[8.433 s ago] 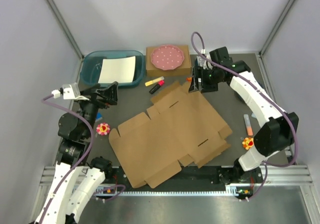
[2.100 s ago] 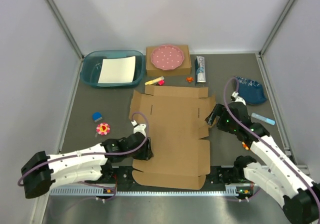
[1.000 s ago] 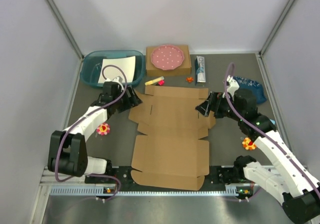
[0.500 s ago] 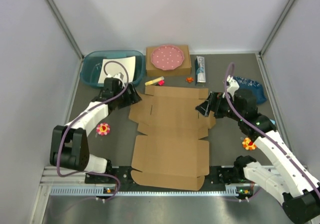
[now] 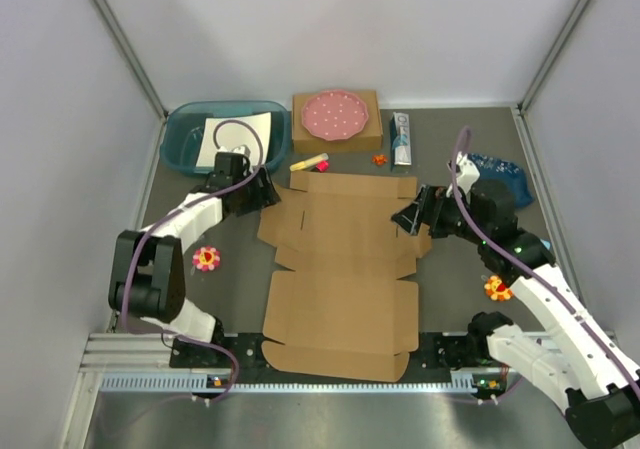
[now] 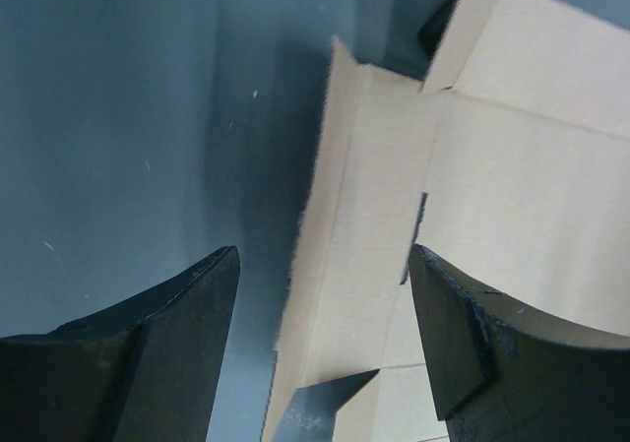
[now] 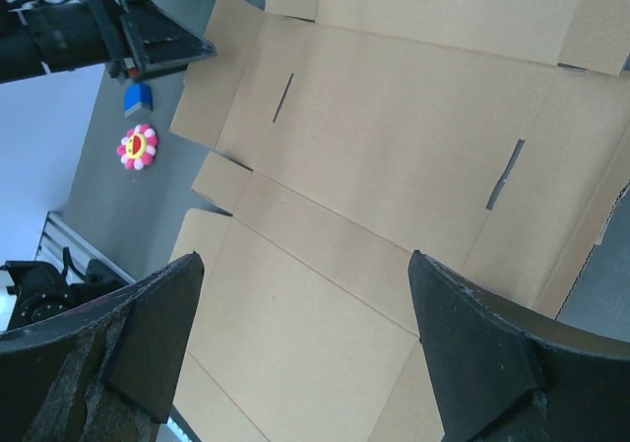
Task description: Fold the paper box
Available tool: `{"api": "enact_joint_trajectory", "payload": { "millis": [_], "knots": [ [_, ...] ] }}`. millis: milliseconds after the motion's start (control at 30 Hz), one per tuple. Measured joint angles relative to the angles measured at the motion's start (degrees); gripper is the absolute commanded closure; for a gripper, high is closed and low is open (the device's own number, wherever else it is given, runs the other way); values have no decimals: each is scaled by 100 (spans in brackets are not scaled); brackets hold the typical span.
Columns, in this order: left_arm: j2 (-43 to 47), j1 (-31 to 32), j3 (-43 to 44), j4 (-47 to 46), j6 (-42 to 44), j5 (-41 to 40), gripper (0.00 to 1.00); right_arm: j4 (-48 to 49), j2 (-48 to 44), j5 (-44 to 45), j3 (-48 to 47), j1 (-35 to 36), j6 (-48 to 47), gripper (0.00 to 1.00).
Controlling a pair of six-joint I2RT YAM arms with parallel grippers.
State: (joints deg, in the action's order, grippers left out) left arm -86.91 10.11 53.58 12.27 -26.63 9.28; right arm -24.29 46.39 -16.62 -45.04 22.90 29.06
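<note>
Plain brown paper box (image 5: pixel 340 269) on a dark grey table (image 5: pixel 240 281); pink, white-dotted plate (image 5: pixel 335 112); teal tub (image 5: pixel 179 135).

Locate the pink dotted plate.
Top view, far centre: the pink dotted plate rests on the small brown box, right of the teal bin, beyond the paper box.

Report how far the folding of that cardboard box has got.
Done: the paper box lies spread flat on the table; no wall stands up. In hand: the left gripper, open, straddles the left side flap; the right gripper, open, hovers at the opposite flap, gripping nothing. Left: every fold, from raising the walls to tucking the tabs.
</note>
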Motion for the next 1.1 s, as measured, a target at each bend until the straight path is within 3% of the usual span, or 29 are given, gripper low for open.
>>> {"api": "enact_joint_trajectory", "payload": {
  "millis": [100,300,400,533,767,1100],
  "knots": [
    [-254,0,0,74,4,33,33,-52,-94,2,-2,0,-4,14],
    [-527,0,68,-105,55,358,68,-79,-133,4,-2,0,-9,14],
    [-546,20,35,-334,136,588,77,-109,-133,7,-2,0,-13,14],
    [-522,118,-17,-592,326,835,99,-179,-133,7,-11,0,-42,14],
    [17,614,-551,-955,535,866,100,-289,-90,20,-289,0,-136,14],
    [2109,1700,-3303,-3093,542,-452,100,-564,116,160,-542,2,-505,17]
  ]
}}
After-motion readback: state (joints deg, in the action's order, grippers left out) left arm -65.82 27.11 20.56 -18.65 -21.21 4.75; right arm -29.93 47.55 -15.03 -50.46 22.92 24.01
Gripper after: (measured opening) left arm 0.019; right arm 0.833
